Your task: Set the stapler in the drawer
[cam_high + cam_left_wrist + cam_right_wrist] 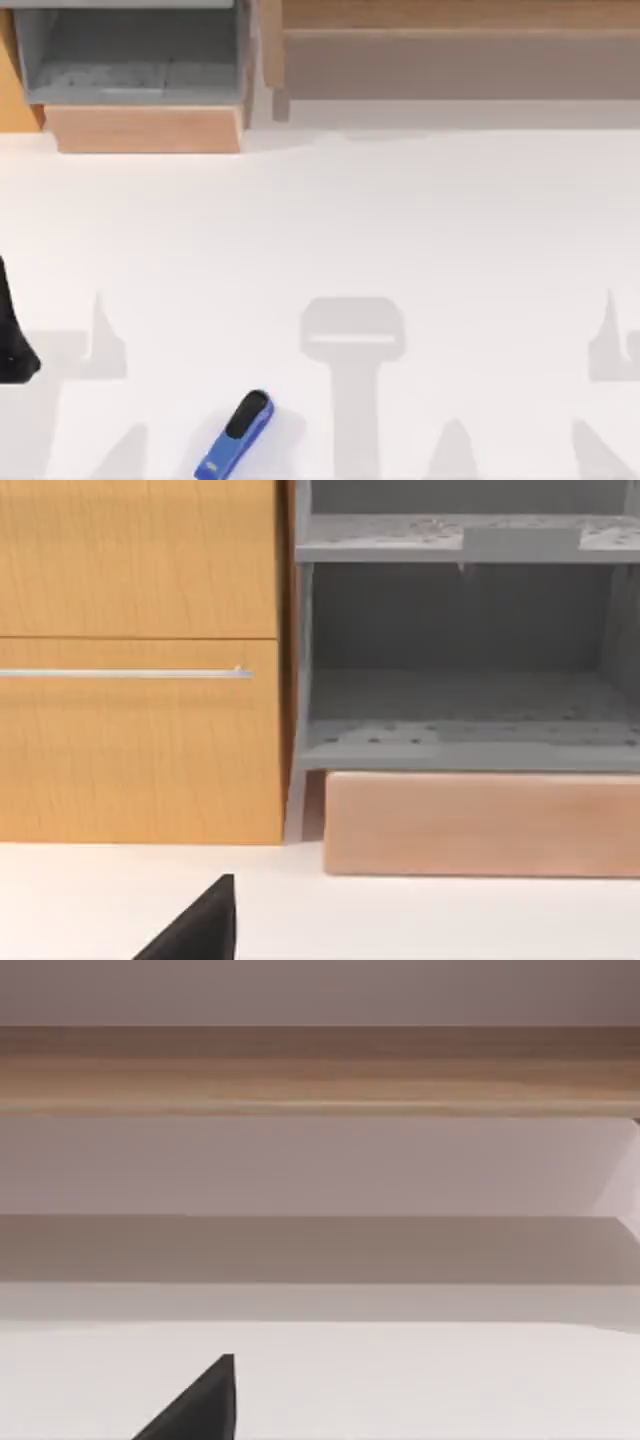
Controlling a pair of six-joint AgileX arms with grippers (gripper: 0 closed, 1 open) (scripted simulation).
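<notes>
The stapler point(236, 436) lies flat on the white table point(420, 230) near the front edge, left of centre in the top view. It is blue with a black top piece, set at a slant, its rounded black end pointing up and to the right and its labelled tip toward the front edge. Nothing touches it.

An open shelf unit stands at the back left of the table, well apart from the stapler. Its grey floor and walls are in plain sight and its light tan base faces the table. In the left wrist view the same shelf unit sits open, grey inside, with the tan panel point(480, 825) below it and an orange-brown cabinet door point(140, 660) with a thin metal handle point(125, 673) just beside it.

To the right of the shelf unit, along the back of the table, runs a long wooden shelf point(460, 50) with a brown recess; the right wrist view looks straight at this shelf point(320, 1070).

The left arm point(12, 330) is parked at the left edge of the table as a dark shape. 1 dark fingertip point(200, 925) juts into the left wrist view and 1 point(200, 1405) into the right wrist view; whether either claw is spread or pressed together cannot be told
</notes>
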